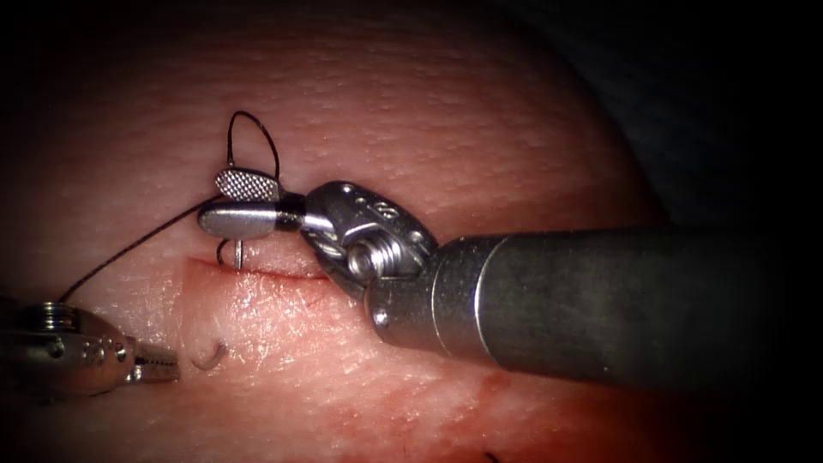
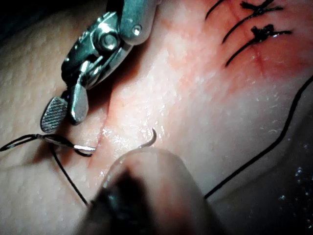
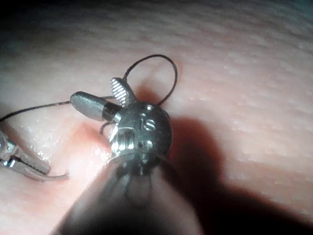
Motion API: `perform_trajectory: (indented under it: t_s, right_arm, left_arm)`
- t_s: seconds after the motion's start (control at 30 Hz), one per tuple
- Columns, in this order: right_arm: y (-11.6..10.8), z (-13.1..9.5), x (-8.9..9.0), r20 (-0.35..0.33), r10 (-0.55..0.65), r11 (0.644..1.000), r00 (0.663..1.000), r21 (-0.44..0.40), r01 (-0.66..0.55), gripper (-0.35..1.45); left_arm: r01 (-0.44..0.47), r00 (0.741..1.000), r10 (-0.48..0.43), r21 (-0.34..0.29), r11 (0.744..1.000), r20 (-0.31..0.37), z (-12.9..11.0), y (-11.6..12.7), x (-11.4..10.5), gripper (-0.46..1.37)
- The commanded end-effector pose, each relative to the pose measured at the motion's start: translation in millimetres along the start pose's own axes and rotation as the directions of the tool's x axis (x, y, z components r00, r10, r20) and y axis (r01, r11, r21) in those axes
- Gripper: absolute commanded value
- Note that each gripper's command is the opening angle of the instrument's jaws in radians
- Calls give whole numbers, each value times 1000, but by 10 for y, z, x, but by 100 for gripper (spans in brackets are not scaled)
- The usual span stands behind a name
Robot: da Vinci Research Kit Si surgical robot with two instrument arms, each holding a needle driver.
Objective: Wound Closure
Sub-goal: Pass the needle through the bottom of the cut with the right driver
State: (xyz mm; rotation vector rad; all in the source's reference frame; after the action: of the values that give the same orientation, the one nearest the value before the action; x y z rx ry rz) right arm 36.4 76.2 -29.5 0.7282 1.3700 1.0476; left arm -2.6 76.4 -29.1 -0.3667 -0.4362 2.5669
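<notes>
My right tool's jaws (image 1: 231, 202) (image 2: 62, 111) (image 3: 102, 95) stand open over the left end of the cut (image 1: 283, 273) and hold nothing. Just below them the curved needle's rear end (image 1: 235, 254) (image 2: 78, 146) sticks out of the tissue at the cut's far edge. Its body runs under the cut, and the tip (image 1: 211, 355) (image 2: 149, 140) (image 3: 57, 176) comes out on the near side. My left tool (image 1: 163, 372) (image 3: 43, 170) sits a little left of that tip, jaws narrowly open, gripping nothing. Black thread (image 1: 129, 249) loops above the right tool's jaws and trails off left.
The right tool's thick shaft (image 1: 600, 300) lies across the right half of the tissue (image 1: 480, 120). Red fluid (image 1: 411, 420) stains the near side. Finished black stitches (image 2: 257, 32) sit further along the cut. A long run of thread (image 2: 264, 152) crosses the tissue.
</notes>
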Motion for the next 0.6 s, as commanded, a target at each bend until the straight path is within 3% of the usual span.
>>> perform_trajectory:
  t_s: [0.03,0.33,0.5,0.6]
  right_arm:
    - [4,0,0,6,-1,1000,1000,-4,1,99]
    - [30,7,-1,-1,-15,1000,1000,-19,15,97]
    - [40,-3,7,-3,-14,1000,1000,-24,14,98]
    - [45,-3,2,-2,-21,999,1000,-24,21,98]
  left_arm:
    - [0,1000,0,-8,1000,0,0,0,0,-35]
    - [0,1000,0,-8,1000,0,0,0,0,-35]
    - [0,1000,0,-8,1000,0,0,1,-1,-35]
    - [0,1000,0,-7,1000,0,0,1,0,-35]
